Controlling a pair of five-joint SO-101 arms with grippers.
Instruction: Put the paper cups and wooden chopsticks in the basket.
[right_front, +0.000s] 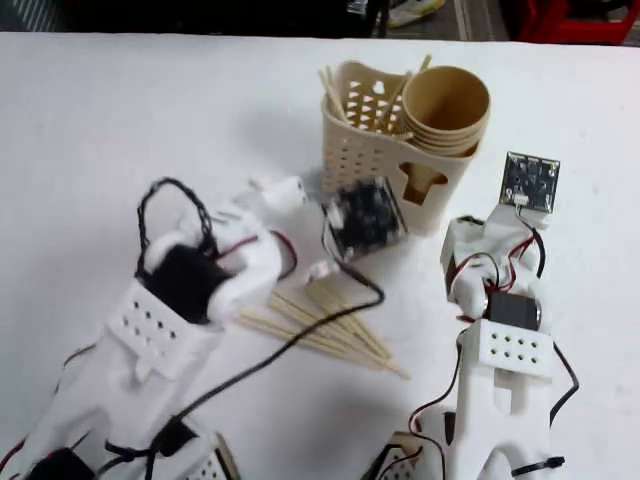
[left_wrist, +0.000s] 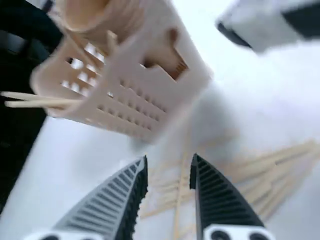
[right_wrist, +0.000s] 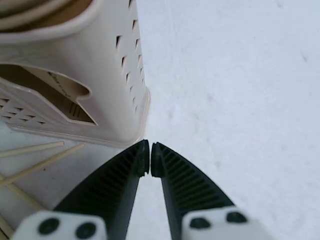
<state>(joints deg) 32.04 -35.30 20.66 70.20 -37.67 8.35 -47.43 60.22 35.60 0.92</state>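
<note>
The paper cups are sitting nested in one stack inside the basket. A few wooden chopsticks are leaning over its rim beside them. I judge the cup part finished and the chopstick part only begun. A loose pile of chopsticks is lying on the worktop in front of the basket, between the two arms, and needs carrying over.

The left tool is hanging over that pile with its jaws apart and nothing between them. The right tool is sitting by the basket's lower corner, jaws together on nothing.

The high view is laying out part of the pile and the cup stack, but the left wrist is covering its jaws there. The left wrist view is supplying that gap and the sticks beneath it. The right wrist view is showing the closed tips near the basket wall, though I cannot tell whether they are touching it.
</note>
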